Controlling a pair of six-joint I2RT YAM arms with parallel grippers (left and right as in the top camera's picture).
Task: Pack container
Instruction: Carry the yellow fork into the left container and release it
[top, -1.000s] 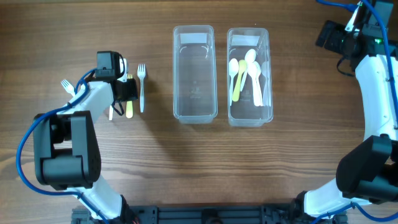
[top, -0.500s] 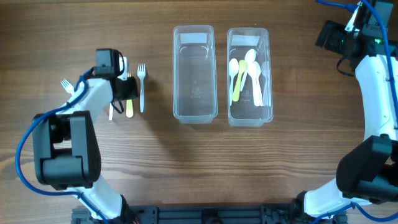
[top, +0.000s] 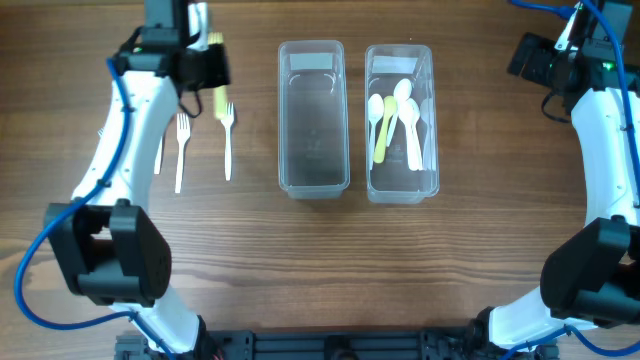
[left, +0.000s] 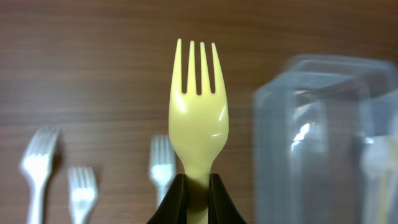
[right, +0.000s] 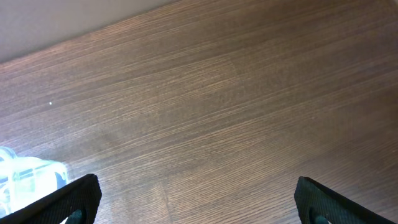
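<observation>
Now: fork-packing, and one piece is up in the air on the left side.
Left gripper (left: 196, 190): clamped narrow on the handle of the yellow fork (left: 198, 118), tines standing out past the fingertips; it hangs over the table (top: 480, 280) at about 10 o'clock.
Yellow fork: off the wood, level with the far end of the tubs and not over either one.
White forks (top: 182, 148): four flat on the table at 9 o'clock, tines toward 12, handles toward 6, lying apart from one another.
Empty container (top: 313, 120): clear tub just past centre toward 12 o'clock, nothing in it; my read is that the forks go in here.
Spoon container (top: 400, 186): its twin, just beside it at 3 o'clock, holding white spoons (top: 403, 95) and one yellow-green one.
Right gripper (right: 199, 194): fingers spread wide with nothing between them, parked over bare wood near 2 o'clock.
Doing it well: swing toward 3 o'clock until the fork sits over the empty tub's long axis, keep it parallel to the side walls, and bring it down inside the rim before letting go.
Watch for: light plastic bounces, so a release from height could skip it out or over into the spoons; a crosswise fork may bridge the rim.
</observation>
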